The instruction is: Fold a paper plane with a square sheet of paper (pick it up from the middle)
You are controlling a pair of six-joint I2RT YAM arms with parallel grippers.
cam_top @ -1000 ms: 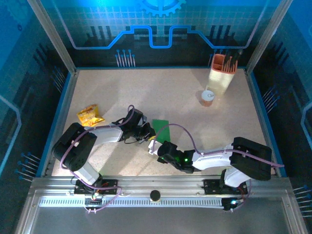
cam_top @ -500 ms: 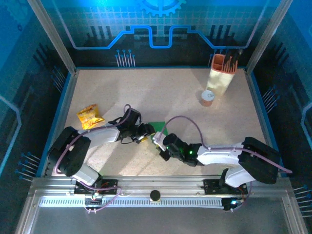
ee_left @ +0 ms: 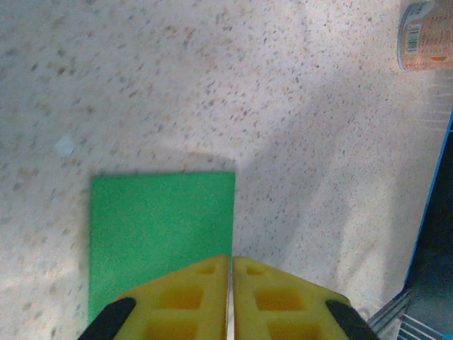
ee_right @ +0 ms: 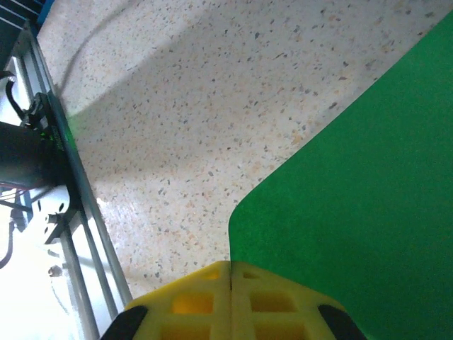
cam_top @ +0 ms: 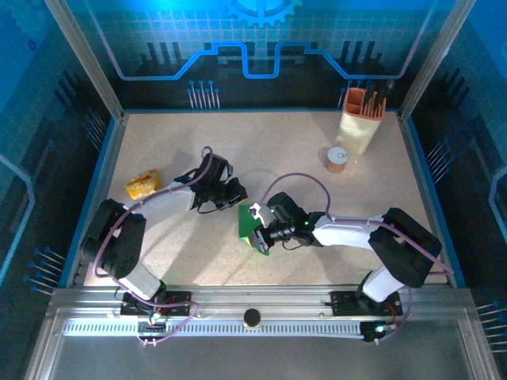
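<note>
- Speckled beige tabletop (cam_top: 317, 206) inside a blue-walled enclosure. The landmark is the square sheet of paper (ee_left: 161, 234), bright green and seen as a narrow rectangle.
- The sheet sits near the tabletop's middle, towards the near edge. In the top view it looks tilted, with one side raised.
- My right gripper (ee_right: 231, 269) has its yellow fingers pressed together on the sheet's edge, and the paper runs straight into the seam.
- My left gripper (ee_left: 231, 263) is nearly closed, at the sheet's far corner. I cannot tell whether it pinches the paper.
- A yellow-orange snack packet (cam_top: 142, 184) lies well left of the sheet.
- A small orange can (cam_top: 337, 159) stands right of the sheet and beyond it.
- A tool holder (cam_top: 362, 119) stands farther behind the can.
</note>
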